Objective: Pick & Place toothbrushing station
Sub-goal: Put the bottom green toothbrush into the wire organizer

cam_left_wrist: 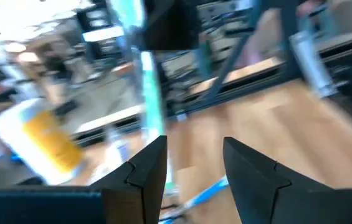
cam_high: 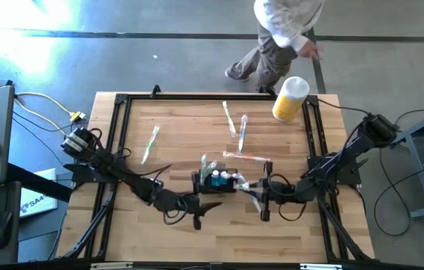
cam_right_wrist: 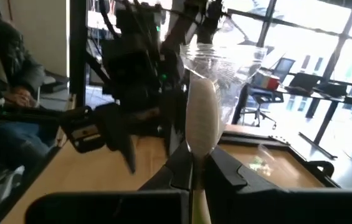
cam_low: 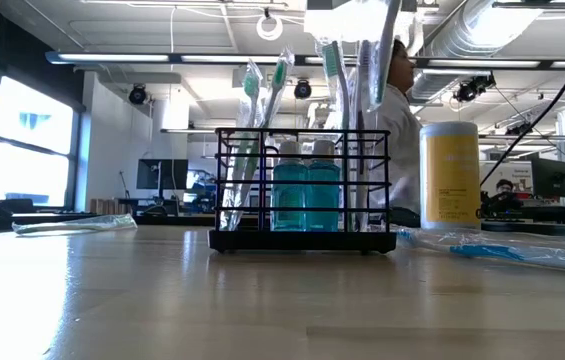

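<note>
The toothbrushing station, a black wire-mesh caddy, stands on its base mid-table. It holds two teal bottles and several toothbrushes. My right gripper is just right of the caddy, shut on a wrapped toothbrush. My left gripper is open and empty at the caddy's near-left side. A yellow cylinder with a white cap is at the far right. My right gripper pinches the toothbrush's handle between its two fingers, below the white head. The brush sticks out past the fingertips, with its clear wrapper around and beyond the head. It is lifted clear of the table.
Loose wrapped toothbrushes lie on the table at the left, far middle and just behind the caddy. A black frame edges the table. A person stands beyond the far edge.
</note>
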`<state>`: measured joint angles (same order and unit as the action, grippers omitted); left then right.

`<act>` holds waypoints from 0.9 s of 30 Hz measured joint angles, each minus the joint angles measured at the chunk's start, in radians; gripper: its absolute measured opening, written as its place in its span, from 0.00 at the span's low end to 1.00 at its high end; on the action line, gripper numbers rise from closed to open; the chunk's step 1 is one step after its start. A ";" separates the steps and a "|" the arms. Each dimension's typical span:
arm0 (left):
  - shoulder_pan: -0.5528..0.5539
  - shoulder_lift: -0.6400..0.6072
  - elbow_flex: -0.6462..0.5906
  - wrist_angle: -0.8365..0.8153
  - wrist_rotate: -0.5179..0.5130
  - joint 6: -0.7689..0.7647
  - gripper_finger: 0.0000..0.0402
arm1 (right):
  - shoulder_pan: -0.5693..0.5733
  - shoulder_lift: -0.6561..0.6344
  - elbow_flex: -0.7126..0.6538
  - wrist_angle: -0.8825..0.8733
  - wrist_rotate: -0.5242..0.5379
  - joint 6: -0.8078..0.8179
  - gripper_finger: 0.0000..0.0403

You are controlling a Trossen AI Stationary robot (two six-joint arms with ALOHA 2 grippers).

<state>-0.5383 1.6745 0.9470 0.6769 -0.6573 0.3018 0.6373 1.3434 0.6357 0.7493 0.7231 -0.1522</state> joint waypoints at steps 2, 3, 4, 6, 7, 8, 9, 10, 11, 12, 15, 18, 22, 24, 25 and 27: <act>-0.016 0.000 0.000 0.001 -0.099 0.039 0.37 | -0.025 0.000 0.000 -0.035 -0.020 0.022 0.02; -0.023 0.000 0.000 0.002 -0.147 0.058 0.37 | -0.039 0.001 0.000 -0.048 -0.027 0.041 0.02; -0.030 0.000 0.000 0.001 -0.194 0.074 0.37 | -0.052 0.001 0.000 -0.059 -0.029 0.062 0.02; -0.042 0.000 0.000 0.000 -0.279 0.097 0.37 | -0.078 0.002 0.000 -0.079 -0.035 0.101 0.02; -0.047 0.000 0.000 0.000 -0.314 0.108 0.37 | -0.091 0.004 0.000 -0.093 -0.040 0.119 0.02; -0.048 0.000 0.000 -0.004 -0.344 0.118 0.37 | -0.102 0.005 0.000 -0.108 -0.042 0.137 0.02; -0.048 0.000 0.000 -0.013 -0.360 0.129 0.37 | -0.114 0.006 0.000 -0.123 -0.044 0.156 0.02; -0.049 0.000 0.000 -0.032 -0.370 0.139 0.37 | -0.126 0.006 0.000 -0.131 -0.047 0.173 0.02; -0.053 -0.001 0.000 -0.053 -0.379 0.140 0.37 | -0.136 0.006 0.000 -0.138 -0.049 0.188 0.02; -0.052 -0.005 0.000 -0.077 -0.387 0.140 0.37 | -0.146 0.006 0.000 -0.149 -0.049 0.204 0.02; -0.052 -0.012 0.000 -0.145 -0.399 0.123 0.37 | -0.170 0.006 0.000 -0.186 -0.054 0.247 0.03; -0.052 -0.020 -0.001 -0.209 -0.407 0.106 0.37 | -0.185 0.006 0.000 -0.215 -0.073 0.287 0.03; -0.044 -0.029 -0.001 -0.266 -0.396 0.061 0.37 | -0.189 0.006 0.000 -0.254 -0.070 0.331 0.03; -0.040 -0.033 -0.001 -0.287 -0.370 0.017 0.37 | -0.189 0.011 0.000 -0.266 -0.066 0.353 0.03; -0.031 -0.034 -0.001 -0.299 -0.363 -0.002 0.37 | -0.189 0.020 0.000 -0.266 -0.060 0.360 0.03; -0.031 -0.035 -0.001 -0.331 -0.350 -0.047 0.37 | -0.193 0.048 0.000 -0.261 -0.042 0.363 0.03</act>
<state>-0.5690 1.6396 0.9463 0.3460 -1.0069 0.2549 0.4446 1.3910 0.6353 0.4883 0.6811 0.2112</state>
